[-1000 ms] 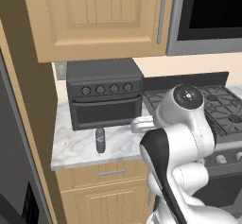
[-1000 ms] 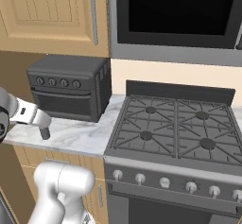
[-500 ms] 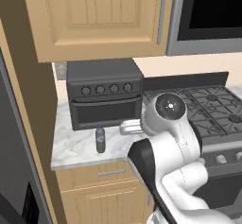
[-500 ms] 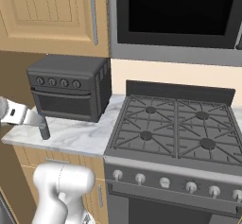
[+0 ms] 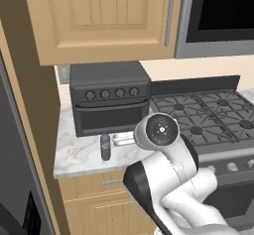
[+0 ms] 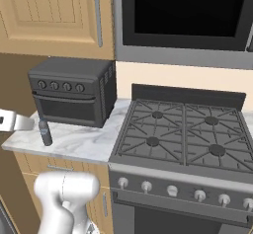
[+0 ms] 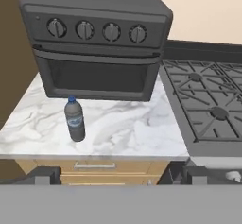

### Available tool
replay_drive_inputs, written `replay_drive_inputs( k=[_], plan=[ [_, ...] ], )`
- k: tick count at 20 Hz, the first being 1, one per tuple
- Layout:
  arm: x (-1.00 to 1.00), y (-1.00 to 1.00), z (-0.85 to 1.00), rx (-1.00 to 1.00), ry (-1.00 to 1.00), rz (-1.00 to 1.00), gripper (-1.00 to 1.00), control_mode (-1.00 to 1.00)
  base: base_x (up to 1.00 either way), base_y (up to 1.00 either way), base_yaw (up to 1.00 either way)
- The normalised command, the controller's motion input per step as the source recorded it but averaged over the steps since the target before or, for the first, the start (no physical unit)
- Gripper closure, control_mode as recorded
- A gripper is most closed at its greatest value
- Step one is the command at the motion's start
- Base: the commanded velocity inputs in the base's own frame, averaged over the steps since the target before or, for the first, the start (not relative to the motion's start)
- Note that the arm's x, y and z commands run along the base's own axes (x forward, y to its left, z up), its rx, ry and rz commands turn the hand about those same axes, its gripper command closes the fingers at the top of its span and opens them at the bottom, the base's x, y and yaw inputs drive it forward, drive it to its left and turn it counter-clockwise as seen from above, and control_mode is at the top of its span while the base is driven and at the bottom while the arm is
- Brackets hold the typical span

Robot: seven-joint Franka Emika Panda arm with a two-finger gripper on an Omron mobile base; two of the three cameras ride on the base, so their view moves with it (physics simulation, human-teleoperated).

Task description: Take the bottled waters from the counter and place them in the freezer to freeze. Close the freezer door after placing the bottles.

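Swung leftward since the earlier frames, the arm now places its elbow joint in front of the stove. Left base view: one bottle (image 5: 105, 146) stands upright on the surface (image 5: 79, 152), before the toaster oven (image 5: 109, 97), just left of the hand. Right base view: bottle (image 6: 45, 132) near the surface's left front corner. Hand view: pincer (image 7: 113, 176) released, jaws wide apart, nothing between; bottle (image 7: 74, 119) stands apart from them
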Motion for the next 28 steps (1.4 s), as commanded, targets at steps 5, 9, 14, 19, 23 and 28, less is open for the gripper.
replay_drive_inputs(
  k=[5, 9, 14, 19, 23, 28],
  plan=[
    [-0.06, 0.04, -0.57, 0.0, -0.16, 0.04, -1.0, -1.0, 0.0, 0.0, 0.0],
    [0.0, 0.01, -0.48, 0.04, -0.14, 0.02, -1.0, -1.0, 0.0, 0.0, 0.0],
    [0.0, 0.0, -0.43, 0.23, -0.19, -0.02, -1.0, -1.0, 0.0, 0.0, 0.0],
    [0.0, 0.0, -0.62, 0.24, -0.13, 0.0, -1.0, -1.0, 0.0, 0.0, 0.0],
    [0.0, 0.0, -0.61, 0.2, -0.1, 0.01, -1.0, -1.0, 0.0, 0.0, 0.0],
    [0.0, 0.0, -0.51, 0.11, -0.17, 0.03, -1.0, -1.0, 0.0, 0.0, 0.0]
  ],
)
